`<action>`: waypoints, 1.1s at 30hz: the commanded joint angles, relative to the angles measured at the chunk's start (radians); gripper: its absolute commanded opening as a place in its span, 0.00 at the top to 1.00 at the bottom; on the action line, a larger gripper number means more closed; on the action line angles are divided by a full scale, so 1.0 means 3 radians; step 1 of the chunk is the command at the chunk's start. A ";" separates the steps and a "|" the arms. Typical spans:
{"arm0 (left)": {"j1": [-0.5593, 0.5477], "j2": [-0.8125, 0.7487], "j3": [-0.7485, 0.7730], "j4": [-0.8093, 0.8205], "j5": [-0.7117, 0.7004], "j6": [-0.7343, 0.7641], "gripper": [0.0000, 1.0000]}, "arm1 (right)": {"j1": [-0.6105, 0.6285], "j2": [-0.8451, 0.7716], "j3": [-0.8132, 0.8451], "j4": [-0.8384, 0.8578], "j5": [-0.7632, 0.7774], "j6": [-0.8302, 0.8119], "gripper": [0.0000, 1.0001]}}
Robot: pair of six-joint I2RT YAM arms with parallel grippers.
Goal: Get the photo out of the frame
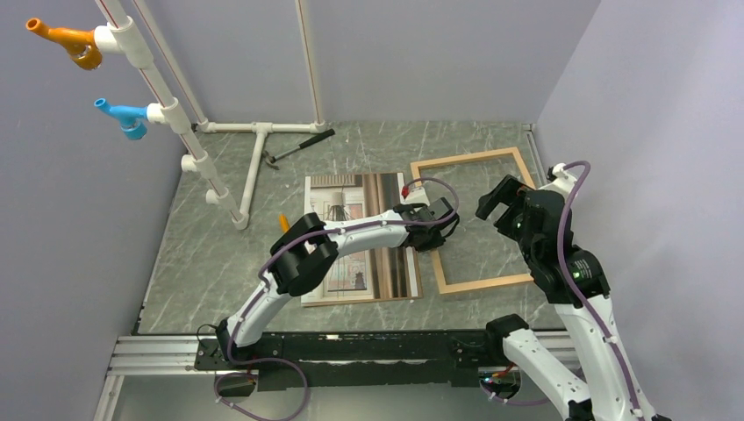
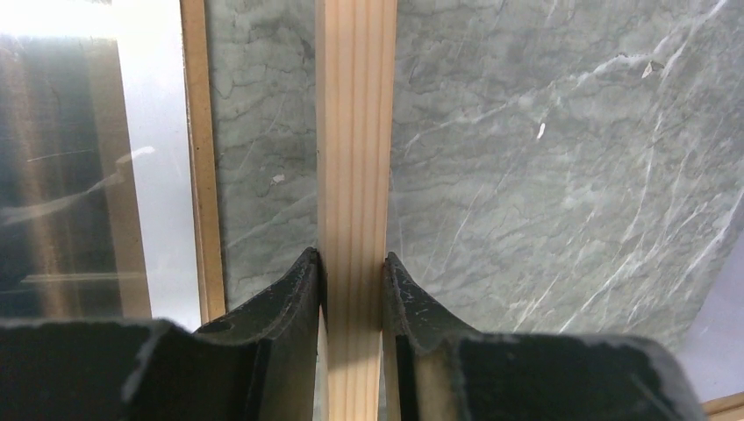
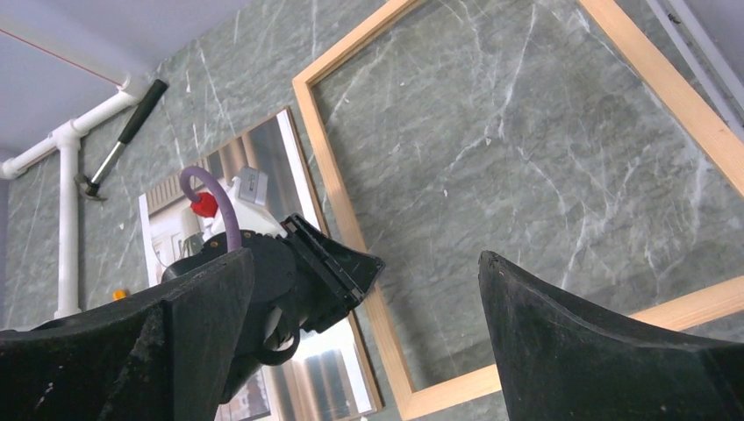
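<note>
The top external camera looks steeply down from above and behind the arm bases, taking in the whole marble table (image 1: 211, 263). The left wrist camera sits very close over the frame (image 2: 354, 132)'s left bar. The right wrist camera, farther off, faces far-left. All three share that bar and the photo (image 3: 263, 158)'s right edge.

Landmark: frame (image 1: 482, 282).
- Frame flat on bench (image 1: 219, 263), right of centre; bench surface exposed inside frame opening.
- Photo (image 1: 342, 197) flat on bench, just left of frame, apart from it; strip of bench between photo edge and frame left rail.
- Left tool (image 2: 351, 263) astride frame left rail, one finger each side, both touching.
- Right tool (image 1: 496, 202) above frame opening, toward right rail.
- Hammer (image 1: 298, 147) on bench behind and left of frame, beyond photo.
- Pipe stand (image 1: 254, 167) far left of frame, its foot beside hammer.
- Small object (image 1: 283, 221) left of frame, at photo far edge.
</note>
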 commanded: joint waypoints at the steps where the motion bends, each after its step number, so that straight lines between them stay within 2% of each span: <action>1: -0.0032 -0.0040 0.0118 0.0371 -0.0035 -0.0165 1.00 | 0.0002 -0.0062 -0.0038 -0.0040 -0.0054 -0.0086 0.00; 4: -0.0035 -0.0057 0.0030 0.0513 0.0056 -0.0078 1.00 | 0.0003 -0.0083 -0.0067 -0.0039 -0.0081 -0.0103 0.00; 12: -0.0022 -0.0091 -0.0003 0.0739 0.0299 0.0350 0.59 | 0.0003 -0.0154 -0.0161 0.0002 -0.0266 -0.0235 0.00; 17: 0.0015 -0.0171 -0.0053 0.0767 0.0463 0.0442 0.41 | 0.0004 -0.0200 -0.0275 0.0013 -0.0329 -0.0255 0.00; 22: 0.0038 -0.0424 -0.0332 0.0912 0.0670 0.0542 0.36 | 0.0003 -0.0167 -0.0343 -0.0012 -0.0406 -0.0293 0.00; 28: 0.0112 -0.1396 -0.1476 0.1601 0.0896 0.0985 0.33 | 0.0002 -0.0145 -0.0547 0.0129 -0.0753 -0.0385 0.03; 33: 0.0184 -0.2128 -0.2201 0.1497 0.0883 0.1415 0.29 | 0.0008 0.0013 -0.0811 0.0366 -0.1260 -0.0464 0.04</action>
